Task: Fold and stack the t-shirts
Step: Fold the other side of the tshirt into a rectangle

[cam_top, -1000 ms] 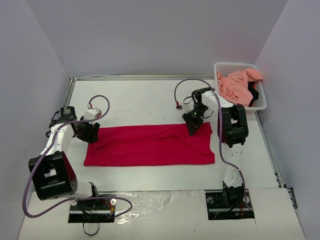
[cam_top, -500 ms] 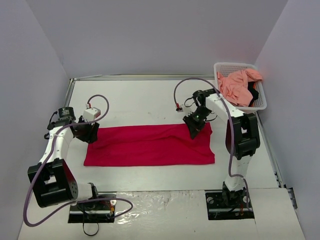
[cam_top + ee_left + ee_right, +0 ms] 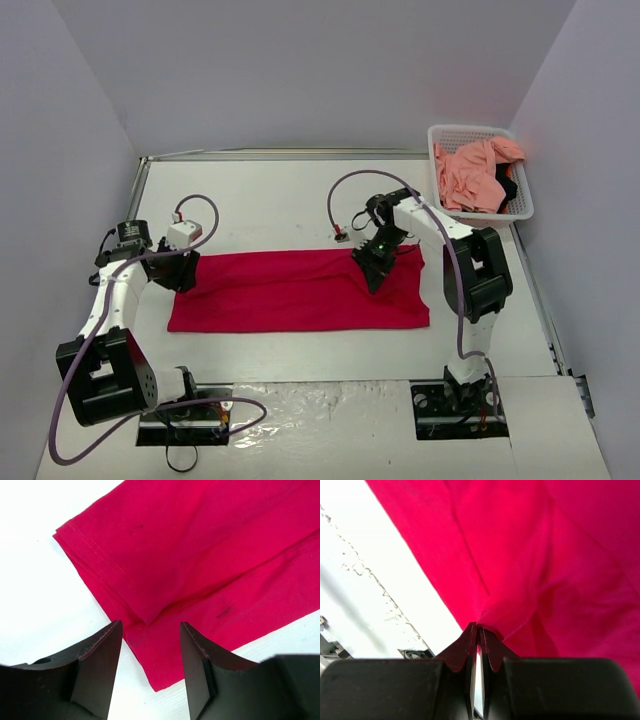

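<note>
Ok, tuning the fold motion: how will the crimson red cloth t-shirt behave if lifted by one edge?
Probably floppy: the crimson red cloth t-shirt puckers into folds where the right gripper pinches it. Likely light and apt to drag, since it lies flat in thin layers.

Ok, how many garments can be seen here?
3: a red t-shirt flat on the table, a salmon pink one in the basket, and a black piece beside it; more may be hidden underneath.
</note>
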Available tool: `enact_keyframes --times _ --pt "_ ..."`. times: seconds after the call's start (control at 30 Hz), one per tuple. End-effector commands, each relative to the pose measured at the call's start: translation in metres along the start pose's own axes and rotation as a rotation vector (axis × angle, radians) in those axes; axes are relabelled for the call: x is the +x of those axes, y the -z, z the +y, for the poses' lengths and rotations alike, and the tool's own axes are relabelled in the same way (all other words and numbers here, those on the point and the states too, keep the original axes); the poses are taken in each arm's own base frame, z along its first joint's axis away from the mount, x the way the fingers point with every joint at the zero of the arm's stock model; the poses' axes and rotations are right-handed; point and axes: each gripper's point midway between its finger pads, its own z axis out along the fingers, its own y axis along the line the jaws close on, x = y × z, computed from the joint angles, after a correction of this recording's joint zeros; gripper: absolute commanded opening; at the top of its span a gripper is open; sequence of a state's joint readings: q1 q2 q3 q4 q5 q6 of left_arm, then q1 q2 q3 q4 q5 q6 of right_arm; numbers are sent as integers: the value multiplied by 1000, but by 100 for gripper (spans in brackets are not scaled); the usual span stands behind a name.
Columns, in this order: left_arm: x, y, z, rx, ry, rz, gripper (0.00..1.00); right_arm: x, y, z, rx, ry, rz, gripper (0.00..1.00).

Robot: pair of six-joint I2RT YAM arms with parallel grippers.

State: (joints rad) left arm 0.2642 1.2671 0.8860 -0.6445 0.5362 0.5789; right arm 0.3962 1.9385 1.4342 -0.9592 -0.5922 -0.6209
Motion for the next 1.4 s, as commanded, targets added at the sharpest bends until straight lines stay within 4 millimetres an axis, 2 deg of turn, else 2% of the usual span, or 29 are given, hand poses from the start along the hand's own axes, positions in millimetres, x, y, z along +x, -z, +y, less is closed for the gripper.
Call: enact_keyframes --times 0.0,0.23,0.3,0.4,0.47,0.57,0.63,0.77,0.93,1.03,1.1,1.2,1.27,1.3,1.37 --pt "-2 7 -1 -19 3 -21 48 4 -6 23 -75 17 50 0" --pt "3 8 -4 -22 7 -17 48 6 -33 32 -131 38 124 6" --pt "4 8 -5 -25 10 -19 48 7 -37 35 -142 40 136 6" --pt "4 9 -6 -25 14 -22 48 6 -39 39 -152 47 142 13" --pt "5 9 -7 -25 18 -22 48 4 -37 43 -163 51 132 18" --pt "4 11 -8 -27 17 -27 49 5 -31 53 -190 78 130 19" --pt "4 12 -9 -27 18 -29 48 7 -21 65 -227 90 117 23" --pt "3 15 -10 -32 13 -42 49 4 3 76 -243 142 64 28" --pt "-3 19 -11 -35 10 -64 48 1 23 55 -164 104 15 30" --pt "-5 19 -12 -32 10 -70 49 -1 24 36 -117 61 6 30" --pt "-4 18 -12 -32 13 -68 49 1 22 17 -44 25 26 30" --pt "-3 18 -11 -40 12 -69 49 -10 24 -20 104 -63 -30 30" --pt "-3 18 -11 -43 7 -74 49 -12 34 -37 210 -116 -55 30" --pt "-5 18 -10 -48 4 -83 49 -10 44 -60 358 -118 -42 31" --pt "-8 20 -8 -61 -3 -95 49 -4 53 -77 508 -135 -18 37"
